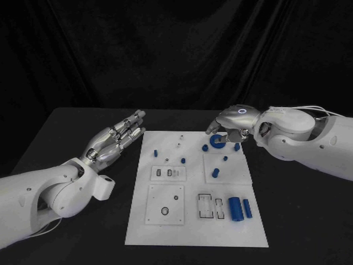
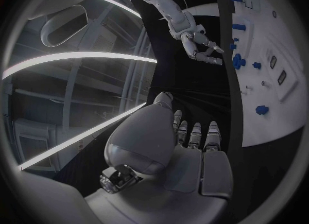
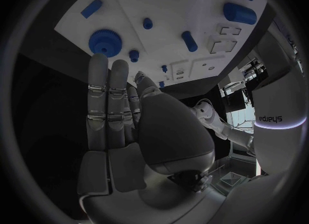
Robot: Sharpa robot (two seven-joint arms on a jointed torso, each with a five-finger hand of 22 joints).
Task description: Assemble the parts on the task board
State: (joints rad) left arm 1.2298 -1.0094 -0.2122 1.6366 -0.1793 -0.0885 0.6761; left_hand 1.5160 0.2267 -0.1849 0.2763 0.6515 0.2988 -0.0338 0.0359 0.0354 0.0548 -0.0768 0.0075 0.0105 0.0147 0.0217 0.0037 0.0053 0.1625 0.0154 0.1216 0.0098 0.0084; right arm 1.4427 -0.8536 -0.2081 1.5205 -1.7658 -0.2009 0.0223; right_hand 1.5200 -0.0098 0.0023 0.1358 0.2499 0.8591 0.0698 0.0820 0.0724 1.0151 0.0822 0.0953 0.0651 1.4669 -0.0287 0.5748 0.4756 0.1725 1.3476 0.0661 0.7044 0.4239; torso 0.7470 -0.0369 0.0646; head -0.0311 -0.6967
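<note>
Parts (image 1: 239, 208) for the task board (image 1: 196, 221) lie loose on its white plate in the middle of the counter: cylinders near me, pegs mid-board, a toothed blue gear (image 1: 216, 142) at the far edge. My right hand (image 1: 230, 123) hovers over that gear, fingers apart, holding nothing. My left hand (image 1: 117, 139) waits flat and empty beside the board. Next, I judge, comes pinching the gear.

We see dim scene, black backdrop; task board (image 1: 196, 221) brightly lit, slightly blown out; wrist views bend edges, rims dark.
</note>
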